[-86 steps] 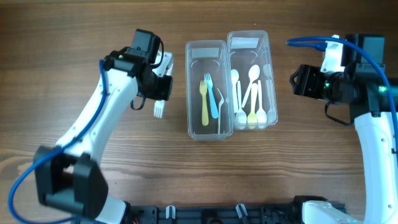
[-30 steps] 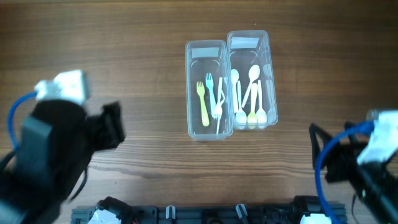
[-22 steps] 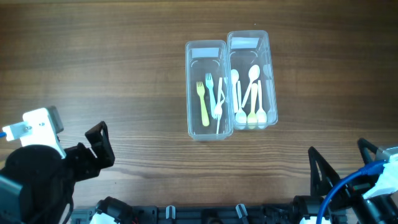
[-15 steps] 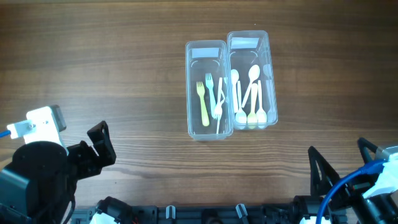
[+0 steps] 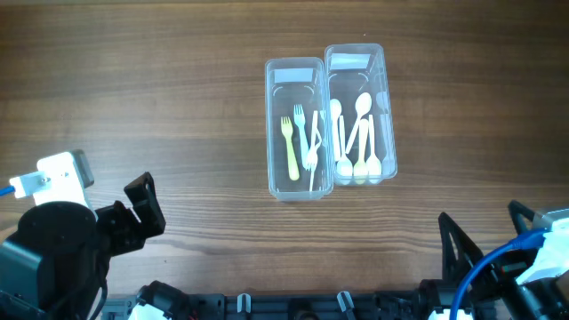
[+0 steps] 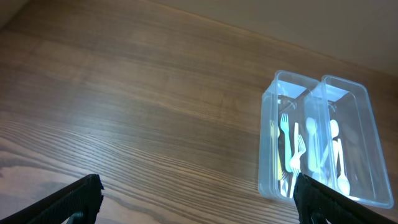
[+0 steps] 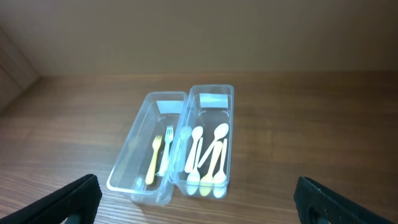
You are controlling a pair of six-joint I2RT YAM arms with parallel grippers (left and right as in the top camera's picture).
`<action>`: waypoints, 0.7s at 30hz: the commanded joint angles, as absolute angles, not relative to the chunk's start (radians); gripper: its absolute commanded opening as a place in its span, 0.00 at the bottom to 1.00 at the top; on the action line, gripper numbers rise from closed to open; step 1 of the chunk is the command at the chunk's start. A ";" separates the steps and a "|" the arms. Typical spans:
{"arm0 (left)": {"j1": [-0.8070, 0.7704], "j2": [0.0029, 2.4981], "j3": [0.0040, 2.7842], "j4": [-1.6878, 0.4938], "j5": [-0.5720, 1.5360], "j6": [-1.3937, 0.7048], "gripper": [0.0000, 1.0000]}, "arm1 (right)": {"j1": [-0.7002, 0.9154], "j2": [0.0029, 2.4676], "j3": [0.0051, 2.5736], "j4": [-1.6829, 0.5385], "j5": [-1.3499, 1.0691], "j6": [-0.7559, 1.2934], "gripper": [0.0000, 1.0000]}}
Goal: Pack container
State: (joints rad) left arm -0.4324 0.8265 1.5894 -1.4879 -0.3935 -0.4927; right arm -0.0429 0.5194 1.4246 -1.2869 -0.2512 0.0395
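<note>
Two clear containers stand side by side mid-table. The left container (image 5: 277,107) holds a yellow fork (image 5: 290,149), a blue fork (image 5: 300,120) and a white fork (image 5: 312,147). Several white and yellow spoons (image 5: 360,147) lie in the right container (image 5: 386,107). My left gripper (image 6: 199,208) is open and holds nothing, far back at the near left; one finger (image 5: 145,206) shows overhead. At the near right my right gripper (image 7: 199,202) is likewise open with nothing in it, both fingers (image 5: 453,249) showing overhead. Both wrist views look at the containers (image 7: 134,165) from a distance.
The wooden table (image 5: 133,80) stretches wide on both sides of the containers. A black rail (image 5: 293,307) runs along the near edge between the two arm bases.
Both arms have pulled back from the containers to the near edge. The white fork that the left gripper carried now lies in the left container. Only the right gripper moved slightly in the last half second.
</note>
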 commanded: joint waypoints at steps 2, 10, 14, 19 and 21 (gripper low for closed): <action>-0.427 0.824 1.586 -1.483 -0.410 -0.510 1.00 | -0.044 0.521 1.426 -1.296 -0.241 0.027 1.00; -0.427 0.824 1.586 -1.483 -0.410 -0.510 1.00 | -0.049 0.506 1.377 -1.209 -0.177 -0.019 1.00; -0.427 0.824 1.586 -1.483 -0.410 -0.510 1.00 | -0.065 0.437 1.233 -1.034 -0.194 -0.049 1.00; -0.427 0.824 1.586 -1.483 -0.410 -0.510 1.00 | -0.065 0.301 0.951 -0.856 -0.239 -0.049 1.00; -0.427 0.824 1.586 -1.483 -0.410 -0.509 1.00 | -0.065 0.251 0.838 -0.828 -0.238 -0.049 1.00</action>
State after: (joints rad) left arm -0.4324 0.8265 1.5883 -1.4853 -0.3958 -0.4931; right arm -0.0608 0.3313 0.9932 -0.8608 -0.2173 -0.0322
